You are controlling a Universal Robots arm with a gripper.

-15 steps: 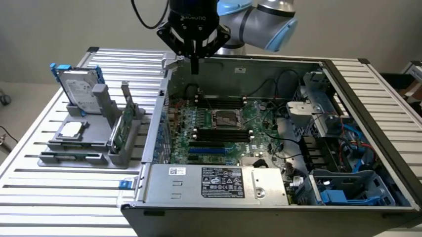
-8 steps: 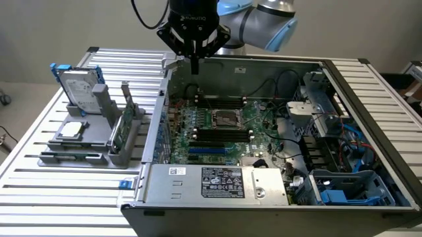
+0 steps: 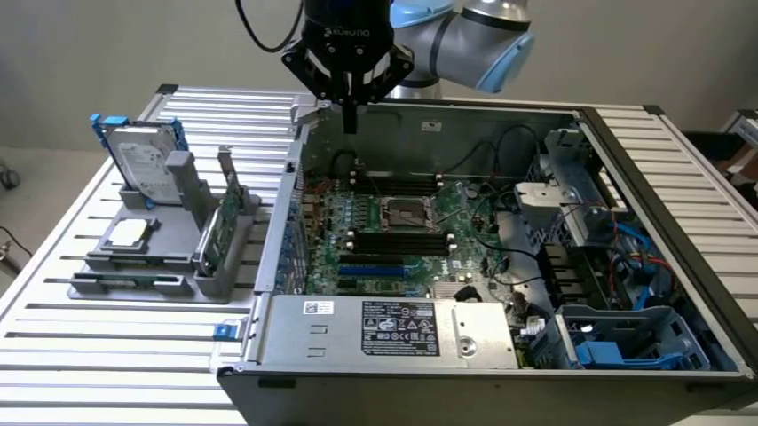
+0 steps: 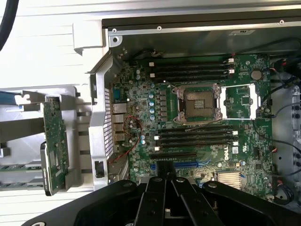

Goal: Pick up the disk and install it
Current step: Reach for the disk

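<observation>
1. Looking across the exterior view, we found the disk (image 3: pixel 142 161) standing on edge in a grey holder (image 3: pixel 180 182). The holder sat on the slatted table (image 3: pixel 71 355) at the exterior view's left.
2. We noted the blue carrier framing the disk's silver body, with the labelled face turned toward the camera. Nothing touched it, and it stood well apart from the gripper.
3. We saw the gripper (image 3: pixel 350 120) hanging below the arm (image 3: pixel 474 35). It hung over the far wall of the open computer case (image 3: pixel 474 395), near the corner closest to the holder.
4. We read the claw as fully closed: its dark fingers met in one narrow tip, and it had hold of nothing.
5. In the wrist view we saw the gripper (image 4: pixel 168 175) pressed together in the same way, above the motherboard (image 4: pixel 197 75), with no object between its jaws.
6. We saw a small square chip (image 3: pixel 128 232) lying flat on the holder, in front of the disk.
7. We saw a thin green circuit card (image 3: pixel 220 226) standing on edge in the holder, between the disk and the case. The wrist view showed the card (image 4: pixel 55 136) too, just beside the case wall.
8. Inside the case we made out the processor socket (image 3: pixel 403 213) in the middle of the board, with dark memory slots on either side of it.
9. We noted a grey power supply (image 3: pixel 391 328) along the near edge of the case. A blue bay (image 3: pixel 627 342) sat in the near corner at the exterior view's right.
</observation>
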